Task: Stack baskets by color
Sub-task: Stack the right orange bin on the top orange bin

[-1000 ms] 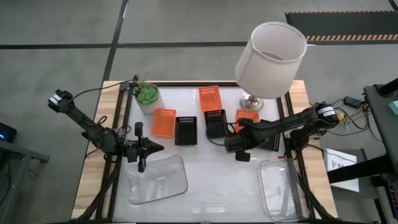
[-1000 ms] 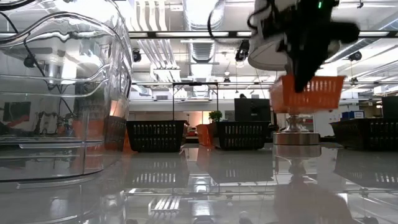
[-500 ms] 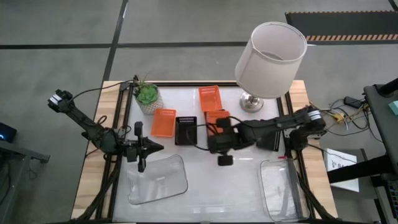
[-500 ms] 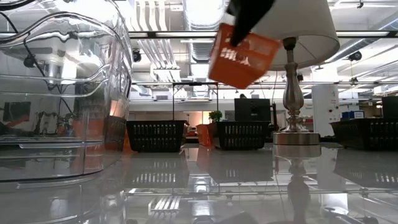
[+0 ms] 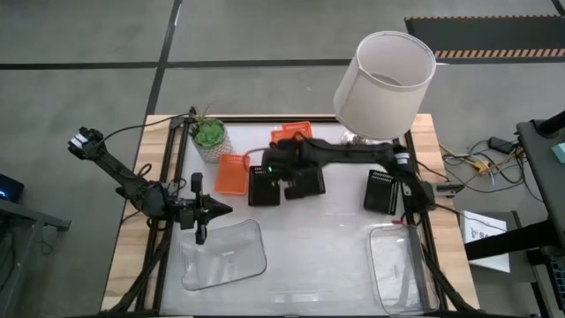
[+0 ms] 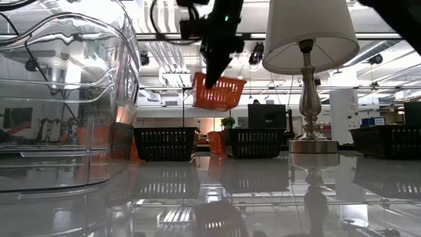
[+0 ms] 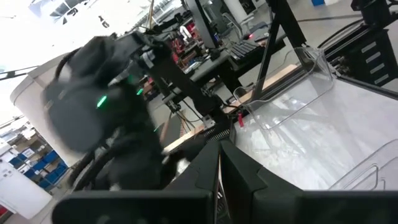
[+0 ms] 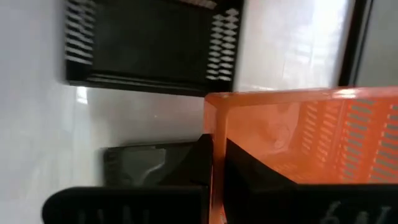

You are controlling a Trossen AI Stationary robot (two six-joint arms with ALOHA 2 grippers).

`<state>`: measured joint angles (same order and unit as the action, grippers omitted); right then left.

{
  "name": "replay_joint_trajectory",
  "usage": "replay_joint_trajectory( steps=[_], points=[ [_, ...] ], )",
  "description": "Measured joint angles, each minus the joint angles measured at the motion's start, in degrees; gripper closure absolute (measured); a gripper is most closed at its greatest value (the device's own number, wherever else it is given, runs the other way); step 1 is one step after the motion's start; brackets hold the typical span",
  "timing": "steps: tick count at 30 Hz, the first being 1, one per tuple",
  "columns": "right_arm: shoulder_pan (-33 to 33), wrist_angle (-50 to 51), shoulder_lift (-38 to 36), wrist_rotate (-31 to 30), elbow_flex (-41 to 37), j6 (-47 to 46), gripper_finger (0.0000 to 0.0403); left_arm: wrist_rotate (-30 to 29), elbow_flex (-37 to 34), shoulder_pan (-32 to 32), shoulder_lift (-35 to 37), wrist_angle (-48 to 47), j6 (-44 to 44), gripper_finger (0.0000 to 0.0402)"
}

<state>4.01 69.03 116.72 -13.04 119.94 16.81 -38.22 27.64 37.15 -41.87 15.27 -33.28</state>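
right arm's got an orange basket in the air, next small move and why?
Probably lower it onto the other orange basket at the back centre. The right gripper is shut on the held orange basket, which hangs tilted, well above the table.

Bright overhead light glares off the table (image 6: 210, 197); left wrist view motion-blurred.

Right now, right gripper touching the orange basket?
Touching. Right wrist view: right gripper fingers clamp the orange basket's wall; low view shows it hanging above the table.
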Motion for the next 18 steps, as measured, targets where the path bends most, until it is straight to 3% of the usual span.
replay_joint_trajectory(
  steps=[9,18],
  points=[
    [8.7,0.0,3.6,0.0,1.3,6.3,0.0394,0.0,0.0,0.0,0.0,-0.2,-0.1,0.0402],
    [12.5,-0.3,5.7,0.9,1.0,9.0,0.0394,0.0,0.0,0.0,0.0,-0.5,-0.1,0.0402]
  ],
)
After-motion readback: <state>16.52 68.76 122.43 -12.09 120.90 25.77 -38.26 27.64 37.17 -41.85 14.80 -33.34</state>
